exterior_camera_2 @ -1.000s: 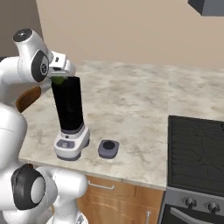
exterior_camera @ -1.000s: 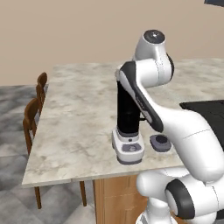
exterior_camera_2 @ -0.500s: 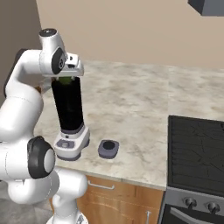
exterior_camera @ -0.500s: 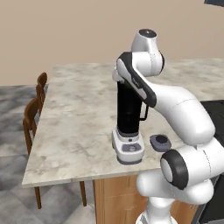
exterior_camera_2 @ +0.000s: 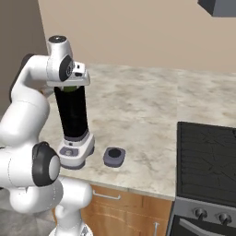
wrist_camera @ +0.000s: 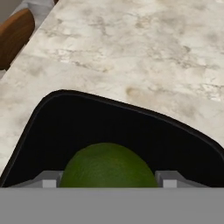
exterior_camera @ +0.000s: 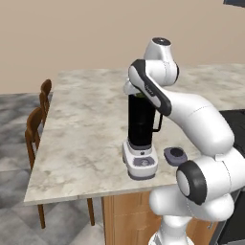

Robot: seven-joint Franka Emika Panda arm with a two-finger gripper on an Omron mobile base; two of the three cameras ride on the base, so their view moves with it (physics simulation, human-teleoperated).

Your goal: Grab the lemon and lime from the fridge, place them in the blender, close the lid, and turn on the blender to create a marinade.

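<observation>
The blender [exterior_camera: 141, 129] [exterior_camera_2: 72, 120], a tall black jar on a pale grey base, stands near the counter's front edge. Its jar mouth [wrist_camera: 65, 127] is open. My gripper [exterior_camera: 136, 91] [exterior_camera_2: 74, 85] [wrist_camera: 108, 182] hangs right over that mouth, shut on the green lime [wrist_camera: 107, 166] [exterior_camera_2: 69, 89], which sits at the rim's height. The grey lid [exterior_camera: 175, 155] [exterior_camera_2: 114, 156] lies on the counter just right of the blender base. The lemon and the fridge are out of view.
The marble counter [exterior_camera: 86, 124] [exterior_camera_2: 138, 115] stretches left and behind the blender. Two wooden chairs [exterior_camera: 36, 127] stand at its left end. A black stove top [exterior_camera_2: 207, 161] lies to the right.
My arm has swung its elbow round, and the gripper with the lime has come down onto the jar's mouth. Blender and lid have not moved.
</observation>
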